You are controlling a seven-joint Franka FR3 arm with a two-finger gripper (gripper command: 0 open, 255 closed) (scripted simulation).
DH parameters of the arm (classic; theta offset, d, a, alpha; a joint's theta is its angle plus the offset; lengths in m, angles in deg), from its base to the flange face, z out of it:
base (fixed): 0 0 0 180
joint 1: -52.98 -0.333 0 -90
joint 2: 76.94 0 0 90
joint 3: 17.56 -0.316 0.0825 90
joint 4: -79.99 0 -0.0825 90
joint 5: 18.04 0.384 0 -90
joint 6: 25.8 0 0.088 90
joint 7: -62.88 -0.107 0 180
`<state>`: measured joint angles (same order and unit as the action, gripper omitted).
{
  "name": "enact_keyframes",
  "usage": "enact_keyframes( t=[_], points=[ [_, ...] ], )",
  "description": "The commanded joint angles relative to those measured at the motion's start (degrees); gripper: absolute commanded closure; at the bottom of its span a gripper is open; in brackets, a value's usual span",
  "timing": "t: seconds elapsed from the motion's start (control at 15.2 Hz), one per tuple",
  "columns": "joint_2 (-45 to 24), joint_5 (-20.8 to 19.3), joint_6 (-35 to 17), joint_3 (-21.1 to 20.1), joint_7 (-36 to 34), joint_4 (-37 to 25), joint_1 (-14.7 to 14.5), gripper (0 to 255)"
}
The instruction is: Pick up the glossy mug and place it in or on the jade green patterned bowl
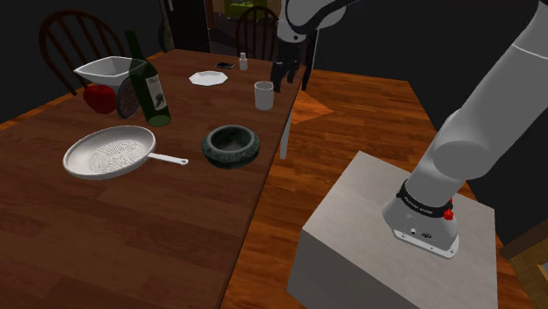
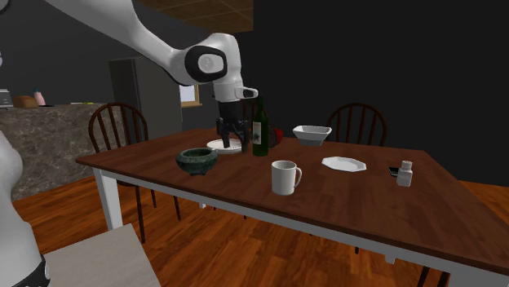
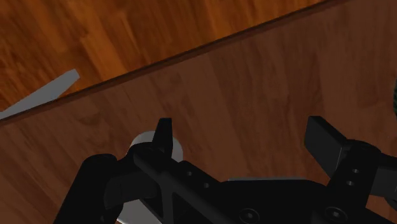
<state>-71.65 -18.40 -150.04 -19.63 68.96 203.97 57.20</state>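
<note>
Shoulder view: arm (image 1: 492, 114) reaching out over the table (image 1: 132, 219), gripper (image 1: 283, 77) pointing down near the white mug (image 1: 263, 95). Second exterior view: mug upright, apart from the green bowl (image 2: 198, 161). Wrist view: fingers (image 3: 163, 135) spread, empty.

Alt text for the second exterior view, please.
A white robot arm reaches in from the upper left, its black claw open and empty above a wooden table. A white mug stands near the front edge, a dark green bowl to its left, a green bottle and white dishes behind.
</note>
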Motion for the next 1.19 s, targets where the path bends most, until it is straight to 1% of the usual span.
enact_keyframes(
  t=[0.0, 0.33, 0.66, 1.12],
  points=[
    [-4.75, -0.72, -1.72, 0.10, 0.04, -3.71, 0.19, 0],
    [-15.10, -2.23, -4.58, 0.68, 0.54, -12.74, 0.66, 0],
    [-25.54, -3.39, -5.60, 1.29, 1.13, -23.71, 0.97, 0],
    [-28.88, -3.57, -9.50, 1.41, 1.02, -23.15, 1.05, 0]
  ],
)
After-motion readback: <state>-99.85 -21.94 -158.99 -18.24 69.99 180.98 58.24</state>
